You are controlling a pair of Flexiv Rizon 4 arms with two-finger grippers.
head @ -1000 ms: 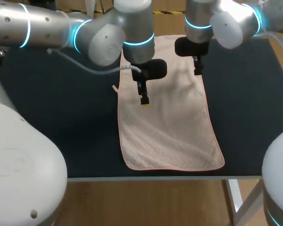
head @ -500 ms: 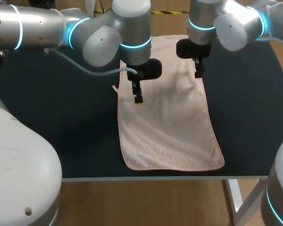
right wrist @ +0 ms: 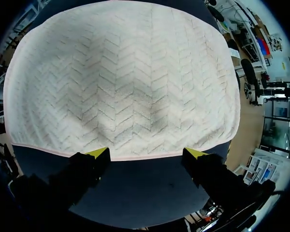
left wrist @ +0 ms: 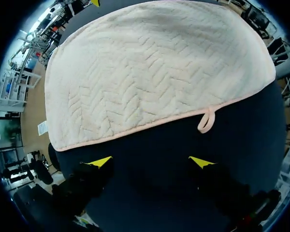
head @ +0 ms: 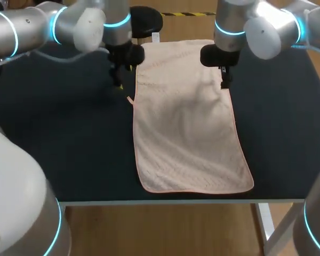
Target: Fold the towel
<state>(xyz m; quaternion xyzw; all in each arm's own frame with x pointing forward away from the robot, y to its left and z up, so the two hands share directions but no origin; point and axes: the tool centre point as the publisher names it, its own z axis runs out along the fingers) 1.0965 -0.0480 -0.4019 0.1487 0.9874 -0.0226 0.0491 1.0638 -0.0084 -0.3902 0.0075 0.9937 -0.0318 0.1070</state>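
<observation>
**Head view.** A cream rectangular terry towel [head: 189, 128] with a woven herringbone pattern and a thin pink hem lies flat on the dark navy tabletop [head: 53, 138]. It runs lengthwise from the far edge to just short of the near edge, about midway between the left and right edges. A small pink hanging loop [head: 130, 100] projects from the towel's left hem onto the bare tabletop. The left gripper [head: 118, 85] hangs over bare tabletop just beside the left hem, near the towel's far left corner. The right gripper [head: 224, 82] hangs over the right hem, near the far right corner. The spread of the fingers cannot be read from this view.

**Left wrist view.** The two yellow-tipped fingers stand wide apart with nothing between them. Only dark tabletop lies under and between the tips. The towel lies ahead of the gripper, apart from both tips. The loop rests on the tabletop ahead of one tip, attached at the hem.

**Right wrist view.** The fingers are spread wide and grip nothing. Both tips sit right at the pink hem. The towel extends ahead of the gripper, with shallow wrinkles in the cloth. Bare tabletop lies between and behind the fingers.
</observation>
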